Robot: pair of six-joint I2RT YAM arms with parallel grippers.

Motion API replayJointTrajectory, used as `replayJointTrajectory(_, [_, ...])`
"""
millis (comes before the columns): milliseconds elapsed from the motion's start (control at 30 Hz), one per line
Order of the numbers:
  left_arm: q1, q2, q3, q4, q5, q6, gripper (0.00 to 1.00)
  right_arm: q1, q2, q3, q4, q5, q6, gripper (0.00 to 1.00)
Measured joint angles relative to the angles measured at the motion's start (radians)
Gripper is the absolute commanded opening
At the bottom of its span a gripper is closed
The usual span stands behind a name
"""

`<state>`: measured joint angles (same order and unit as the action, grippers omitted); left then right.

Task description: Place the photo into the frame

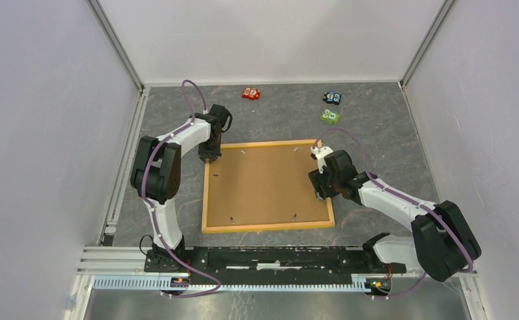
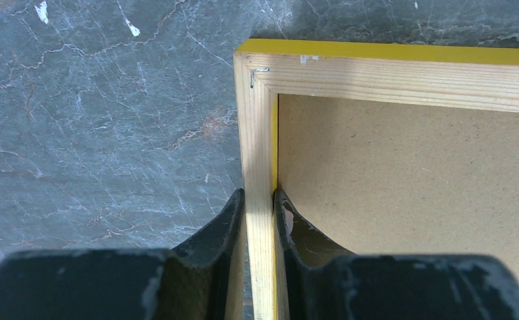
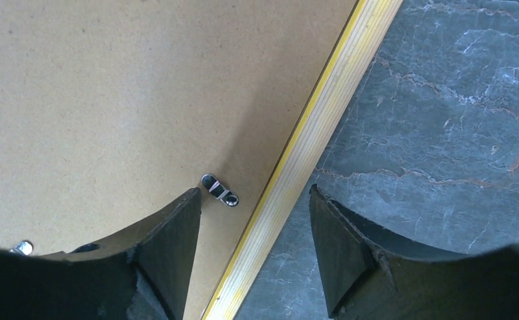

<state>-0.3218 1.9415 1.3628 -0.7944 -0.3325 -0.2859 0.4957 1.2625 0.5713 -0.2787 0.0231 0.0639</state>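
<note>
While the left tool (image 2: 259, 198) pinches the frame (image 1: 268, 227) at ten o'clock, the right tool (image 3: 253, 192) hangs spread astride the three o'clock rail. Closing off-centre could skew the frame.

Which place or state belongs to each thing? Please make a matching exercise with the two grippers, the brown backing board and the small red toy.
Column 1
1. left gripper
2. right gripper
3. backing board
4. small red toy

Column 2
A. lies inside the frame
B. open, with the frame's right rail between its fingers
C. on the table near the far wall, apart from the frame
D. shut on the frame's left rail, near the far corner

Pairs: 1-D, 2-B, 3-A, 4-C
</note>
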Motion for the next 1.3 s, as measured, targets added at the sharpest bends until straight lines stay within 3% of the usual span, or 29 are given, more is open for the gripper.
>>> replayJointTrajectory(433, [0.0,0.0,0.0,0.0,0.006,0.0,0.02,0.002,0.002,-0.024,0.068,0.072,0.09,0.37])
replayJointTrajectory(600, [0.0,0.0,0.0,0.0,0.012,0.0,0.02,0.015,-0.002,-0.024,0.058,0.121,0.128,0.22])
replayJointTrajectory(700, [0.0,0.0,0.0,-0.002,0.016,0.0,0.02,0.023,-0.006,-0.024,0.05,0.143,0.153,0.01])
replayJointTrajectory(733, [0.0,0.0,0.0,-0.003,0.017,0.0,0.02,0.025,-0.008,-0.024,0.047,0.153,0.166,0.0])
replayJointTrajectory(900, [0.0,0.0,0.0,-0.006,0.02,0.0,0.02,0.03,-0.012,-0.024,0.04,0.172,0.189,0.0])
replayJointTrajectory(933, [0.0,0.0,0.0,-0.007,0.02,0.0,0.02,0.032,-0.012,-0.023,0.037,0.175,0.188,0.05])
replayJointTrajectory(1000, [0.0,-0.001,-0.001,-0.01,0.023,0.0,0.02,0.034,-0.012,-0.017,0.024,0.181,0.188,0.35])
replayJointTrajectory(1067, [0.0,-0.003,-0.001,-0.013,0.03,0.0,0.02,0.035,-0.012,-0.006,-0.011,0.188,0.192,0.48])
replayJointTrajectory(1167, [-0.001,-0.005,-0.002,-0.014,0.037,0.0,0.02,0.041,-0.012,0.015,-0.064,0.197,0.199,0.55])
replayJointTrajectory(1300, [-0.001,-0.005,-0.002,-0.013,0.042,0.0,0.02,0.041,-0.013,0.022,-0.092,0.193,0.249,0.56])
